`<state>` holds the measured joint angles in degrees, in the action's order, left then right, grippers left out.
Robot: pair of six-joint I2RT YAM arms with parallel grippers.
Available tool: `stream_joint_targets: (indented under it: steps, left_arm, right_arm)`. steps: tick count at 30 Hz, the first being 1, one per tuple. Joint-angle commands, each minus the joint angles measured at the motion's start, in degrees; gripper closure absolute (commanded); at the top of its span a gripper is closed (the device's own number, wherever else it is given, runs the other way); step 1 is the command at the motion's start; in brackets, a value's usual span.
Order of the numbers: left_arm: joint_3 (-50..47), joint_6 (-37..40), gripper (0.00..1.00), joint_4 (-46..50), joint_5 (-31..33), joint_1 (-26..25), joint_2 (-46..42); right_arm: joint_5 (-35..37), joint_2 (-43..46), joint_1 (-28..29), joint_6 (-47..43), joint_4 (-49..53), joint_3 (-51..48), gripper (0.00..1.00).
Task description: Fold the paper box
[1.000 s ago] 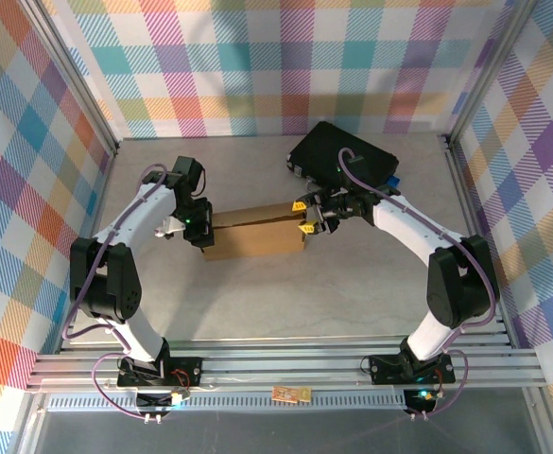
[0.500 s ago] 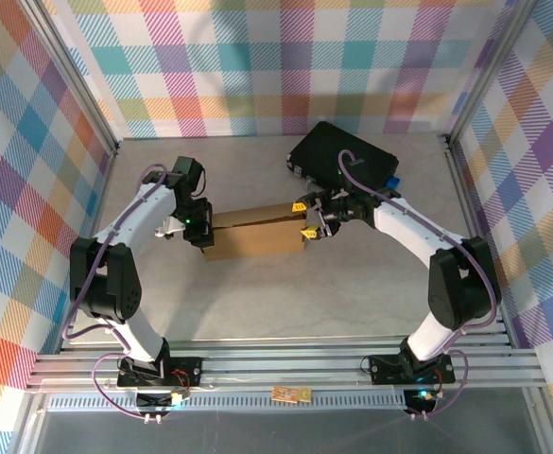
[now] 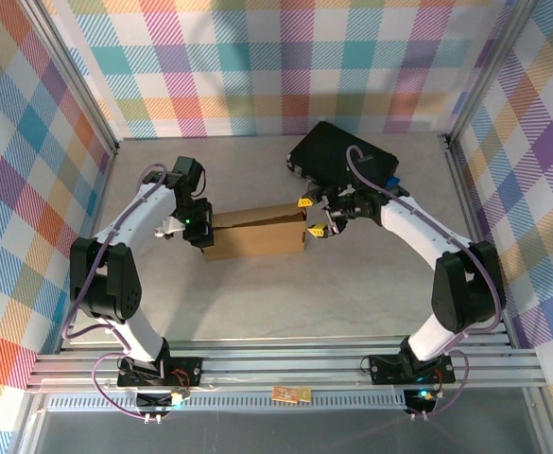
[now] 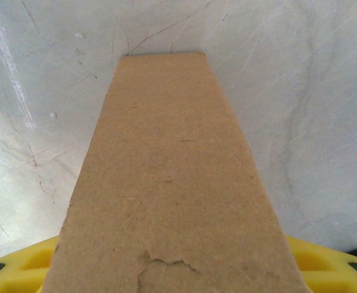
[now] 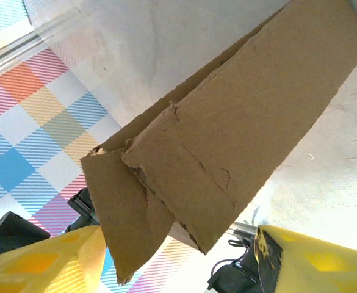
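Note:
The paper box (image 3: 257, 236) is a long, narrow box of brown cardboard lying mid-table. My left gripper (image 3: 200, 230) is at its left end. In the left wrist view the cardboard (image 4: 172, 183) runs out from between the yellow fingers (image 4: 19, 268), which are shut on it. My right gripper (image 3: 309, 217) stands open at the box's right end. In the right wrist view the torn flap end of the box (image 5: 251, 110) hangs between the spread yellow fingers (image 5: 38, 259), with a gap on the right side.
A black hard case (image 3: 344, 163) lies at the back, just behind the right gripper. Aluminium frame rails (image 3: 285, 364) run along the near edge, and plaid walls close in the table on three sides.
The right gripper's jaws have spread wider and it has drawn back slightly to the right from the box's end. The left arm and the box have stayed still.

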<state>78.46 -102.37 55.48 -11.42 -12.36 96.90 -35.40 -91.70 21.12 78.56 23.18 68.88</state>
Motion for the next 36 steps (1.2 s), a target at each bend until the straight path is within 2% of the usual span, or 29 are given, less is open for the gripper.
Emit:
stream_joint_targets:
  steps: [1, 7, 12, 20, 25, 36]
  left_arm:
    - [-2.4, 1.1, 0.56, 4.2, 3.2, -0.5, 2.7]
    - [-2.3, 1.1, 0.57, 4.1, 3.3, -0.5, 2.7]
    - [-2.5, 1.2, 0.58, 3.8, 3.2, -0.5, 2.7]
    - [-2.4, 1.2, 0.59, 3.6, 3.1, -0.5, 2.7]
    - [-2.5, 1.1, 0.6, 3.4, 3.1, -0.5, 2.7]
    - [-2.5, 1.0, 0.6, 3.5, 3.3, -0.4, 2.8]
  right_arm:
    - [-0.5, 1.8, -0.8, -1.0, 0.8, -0.5, 0.37]
    - [-0.8, 0.9, -0.8, -1.7, 0.4, -2.8, 0.43]
    - [-0.6, 1.1, -0.8, -1.6, -0.1, -3.6, 0.43]
    - [4.1, 5.2, -0.5, -1.7, 2.0, 0.1, 0.42]
    - [2.4, 3.7, 0.8, -1.0, 0.1, 1.0, 0.4]
    - [2.9, 1.1, 2.1, -3.1, 2.0, -2.7, 0.47]
